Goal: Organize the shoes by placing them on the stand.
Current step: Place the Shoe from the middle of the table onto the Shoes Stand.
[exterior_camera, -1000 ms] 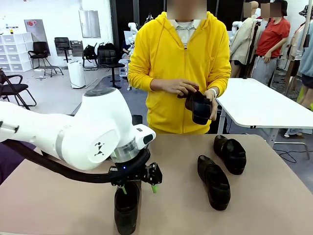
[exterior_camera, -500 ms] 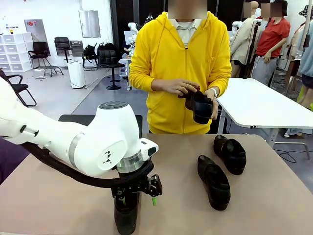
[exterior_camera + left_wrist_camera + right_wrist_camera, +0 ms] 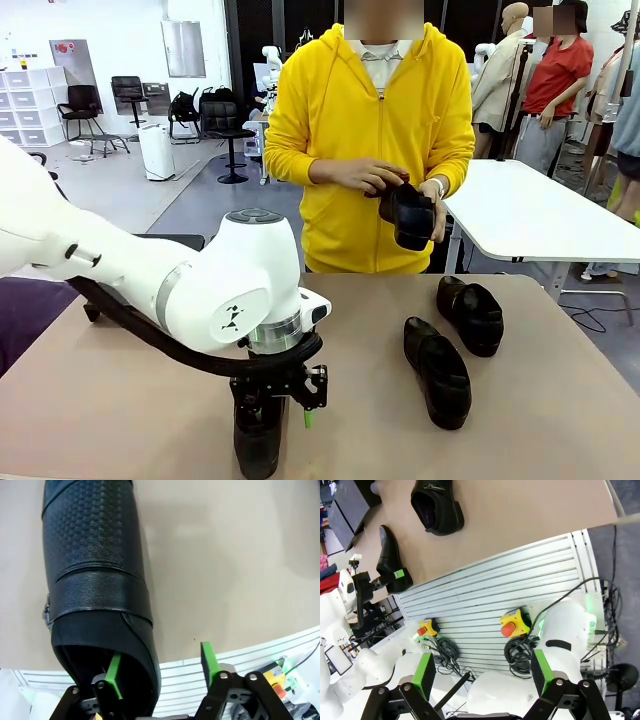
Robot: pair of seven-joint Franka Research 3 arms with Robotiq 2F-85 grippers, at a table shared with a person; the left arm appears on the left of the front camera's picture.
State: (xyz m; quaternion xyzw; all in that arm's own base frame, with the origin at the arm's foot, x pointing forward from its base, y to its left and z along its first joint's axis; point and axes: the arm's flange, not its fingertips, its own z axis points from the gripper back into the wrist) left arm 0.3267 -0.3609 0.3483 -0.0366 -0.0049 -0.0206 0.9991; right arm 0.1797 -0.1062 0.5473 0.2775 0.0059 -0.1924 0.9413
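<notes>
The left fingers [image 3: 159, 666] are spread astride the side wall of a shoe [image 3: 97, 580] lying on the worktop [image 3: 225, 555]. One green pad [image 3: 114, 674] is inside the heel opening, the other outside, not yet pinching. The glossy leather looks slick and the wall soft, so grip near the stiffer heel. The right fingers [image 3: 482, 672] hang spread, empty.

The front view looks across the table [image 3: 560, 400] at the person [image 3: 370, 150] on its far side. The left wrist view looks steeply down, very near, on a shoe [image 3: 95, 580] by the table edge. The right wrist view looks down from farther off; that shoe lies upper left there, and at the bottom in the front view
</notes>
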